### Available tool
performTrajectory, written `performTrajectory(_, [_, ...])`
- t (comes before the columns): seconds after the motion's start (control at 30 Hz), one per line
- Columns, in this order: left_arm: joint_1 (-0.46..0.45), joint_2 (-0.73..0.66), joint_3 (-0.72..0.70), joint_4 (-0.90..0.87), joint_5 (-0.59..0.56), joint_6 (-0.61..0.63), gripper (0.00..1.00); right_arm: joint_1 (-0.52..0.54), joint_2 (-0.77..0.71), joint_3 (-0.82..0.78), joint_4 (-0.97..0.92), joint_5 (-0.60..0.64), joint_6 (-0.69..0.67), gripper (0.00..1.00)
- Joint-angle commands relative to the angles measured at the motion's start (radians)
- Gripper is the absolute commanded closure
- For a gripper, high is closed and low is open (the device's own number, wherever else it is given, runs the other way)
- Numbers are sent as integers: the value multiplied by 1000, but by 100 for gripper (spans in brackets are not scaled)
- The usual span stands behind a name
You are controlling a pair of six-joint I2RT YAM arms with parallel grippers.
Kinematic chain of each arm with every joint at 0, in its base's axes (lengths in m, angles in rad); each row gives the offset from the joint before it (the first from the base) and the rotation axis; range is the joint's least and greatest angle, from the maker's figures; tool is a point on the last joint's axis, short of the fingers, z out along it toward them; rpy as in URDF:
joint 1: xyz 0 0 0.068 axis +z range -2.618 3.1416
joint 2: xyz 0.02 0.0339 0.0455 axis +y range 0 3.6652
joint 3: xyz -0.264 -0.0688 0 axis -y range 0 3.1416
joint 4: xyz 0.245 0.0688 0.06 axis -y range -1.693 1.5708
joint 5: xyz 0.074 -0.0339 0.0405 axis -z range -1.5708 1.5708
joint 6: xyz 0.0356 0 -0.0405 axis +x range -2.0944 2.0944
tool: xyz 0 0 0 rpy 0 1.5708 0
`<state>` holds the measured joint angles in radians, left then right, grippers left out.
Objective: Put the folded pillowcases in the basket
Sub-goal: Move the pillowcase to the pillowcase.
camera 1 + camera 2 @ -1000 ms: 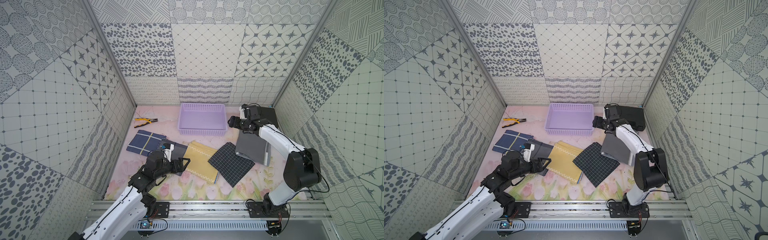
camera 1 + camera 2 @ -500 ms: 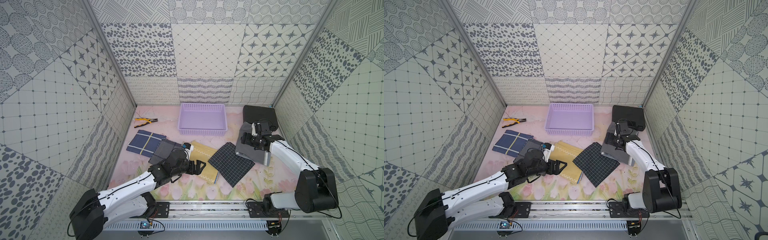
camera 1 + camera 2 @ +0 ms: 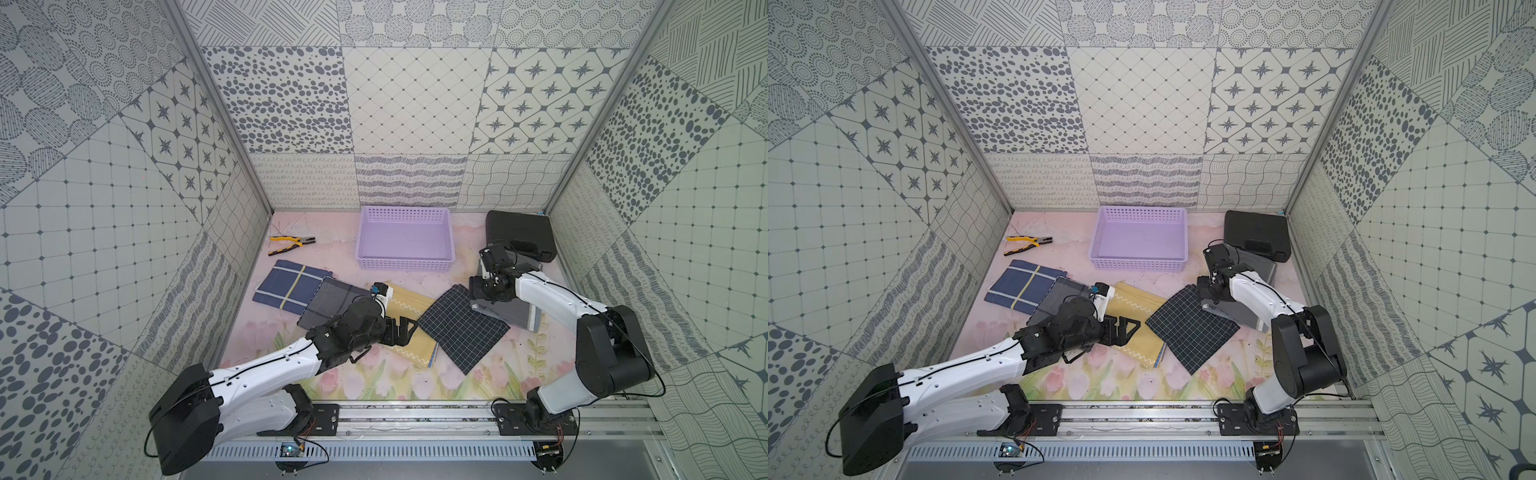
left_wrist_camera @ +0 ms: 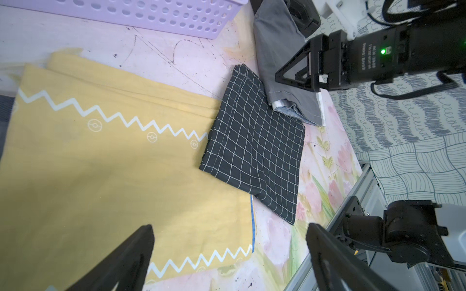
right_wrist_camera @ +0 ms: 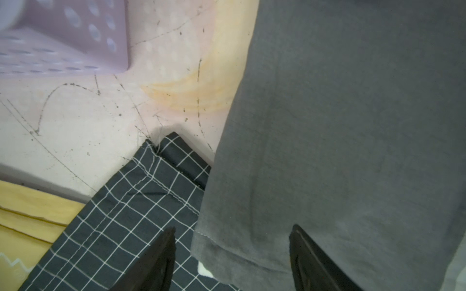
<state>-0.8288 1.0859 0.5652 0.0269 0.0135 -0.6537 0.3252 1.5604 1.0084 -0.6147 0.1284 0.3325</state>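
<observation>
Right gripper (image 5: pixel 232 228) has swung from the far lilac perforated plastic basket (image 3: pixel 405 264) to the folded grey fabric pillowcase (image 5: pixel 353 126) at right, jaws apart astride its hem; left gripper (image 4: pixel 229 226) gapes; closing could snag the overlapped black checked cloth (image 4: pixel 254 151)

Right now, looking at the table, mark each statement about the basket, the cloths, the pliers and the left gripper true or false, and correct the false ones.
1. The basket is empty. True.
2. The pliers lie inside the basket. False: they lie on the table beside it.
3. The dark checked cloth overlaps an edge of the yellow cloth. True.
4. The left gripper is shut on the yellow cloth. False: its jaws stand open above that cloth.
</observation>
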Motion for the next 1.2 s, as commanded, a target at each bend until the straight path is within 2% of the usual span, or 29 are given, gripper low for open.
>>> performTrajectory(0.0, [-6, -51, -26, 9, -59, -2, 1, 35, 40, 58, -23, 92, 0, 28])
performTrajectory(0.27, [-7, -133, -75, -22, -96, -8, 1, 65, 157, 139, -89, 176, 19, 36])
performTrajectory(0.83, [-6, -105, -78, -6, -87, -6, 1, 67, 182, 115, -150, 140, 36, 50])
performTrajectory(1.17, [-7, -90, -67, -6, -84, 0, 1, 60, 211, 137, -191, 122, 39, 71])
